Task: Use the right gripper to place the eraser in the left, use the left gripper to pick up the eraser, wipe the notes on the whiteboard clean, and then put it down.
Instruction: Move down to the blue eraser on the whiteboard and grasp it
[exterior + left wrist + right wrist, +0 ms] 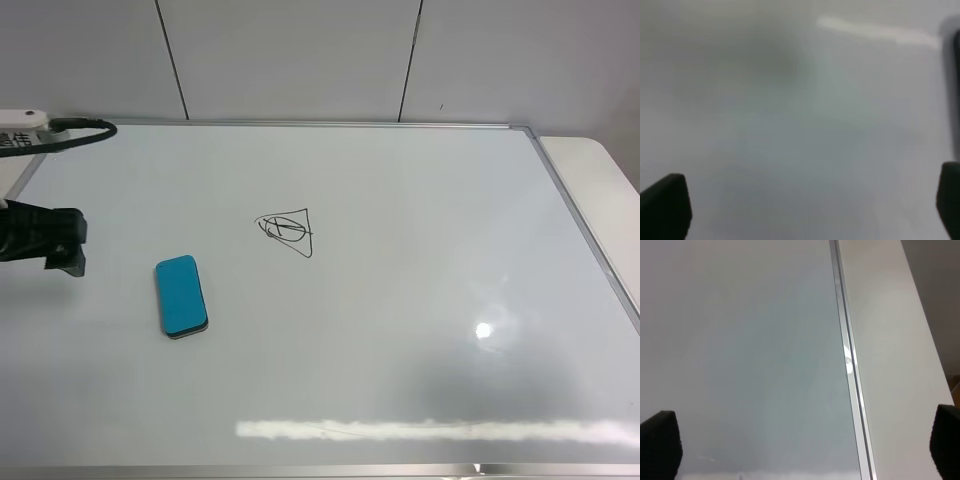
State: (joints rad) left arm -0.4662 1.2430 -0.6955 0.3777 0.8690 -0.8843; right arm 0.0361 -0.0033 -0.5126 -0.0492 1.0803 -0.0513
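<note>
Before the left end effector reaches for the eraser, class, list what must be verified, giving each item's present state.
1. Eraser lies flat on the whiteboard, nothing touching it: ok.
2. Left end effector open and empty: ok.
3. Left end effector lined up over the eraser: not ok, it sits beside it, apart.
4. Right end effector open, empty, by the whiteboard's right edge, no eraser near: ok.
5. Drawing to wipe is present, apart from the eraser: ok.
6. Left end effector's height above the whiteboard: cannot tell, wrist view blurred.
</note>
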